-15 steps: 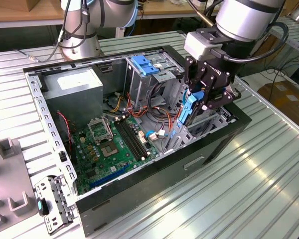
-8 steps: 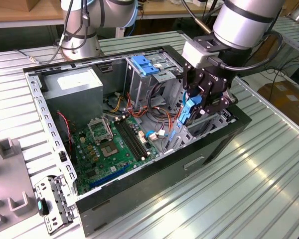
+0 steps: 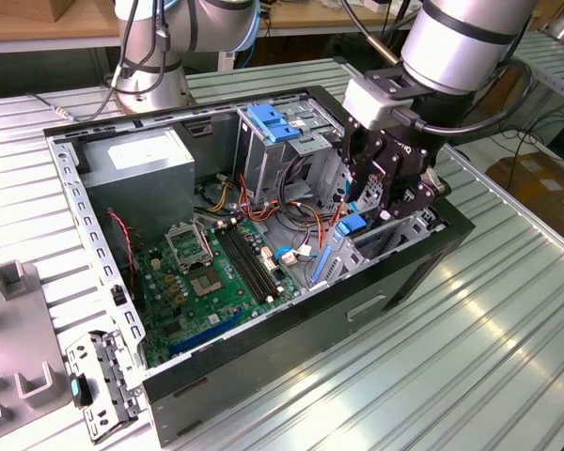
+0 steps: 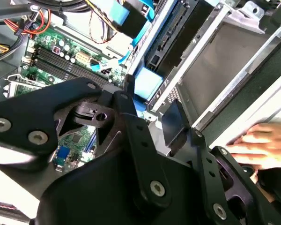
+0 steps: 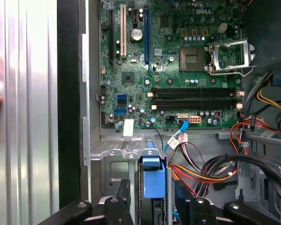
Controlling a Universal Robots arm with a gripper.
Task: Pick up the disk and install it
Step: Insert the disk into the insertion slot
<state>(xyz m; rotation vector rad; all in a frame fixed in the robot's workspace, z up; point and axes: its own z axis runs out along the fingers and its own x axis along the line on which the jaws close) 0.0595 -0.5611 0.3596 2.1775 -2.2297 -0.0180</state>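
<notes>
**Disk stands on edge in the corner bay, arm poised above it**

Your gripper [image 3: 383, 199] hangs over the drive bay at the corner of the open computer case [image 3: 385, 291] toward the exterior view's right. The wrist points straight down, so the approach runs in line with the bay's slot. The disk [image 3: 352, 225] stands on edge in that bay with its blue carrier rail uppermost, just inside the case's long side wall. In the first wrist view the blue rail sits directly under the gripper, and the bay's grey metal frame [image 5: 124, 150] lies on the side toward the motherboard [image 5: 178, 61].

The gripper is partly open, not clamped on the disk. The disk looks partly down its slot, but how deep it sits is hidden.

The case lies on its side on the slatted table [image 3: 489, 357], open face up, which leaves the bay reachable from above. Red, orange and black cables [image 5: 201, 171] bunch just beside the bay, close enough to snag. A person's hand [image 4: 260, 143] holds a small round object out past the case's long outer wall.
</notes>
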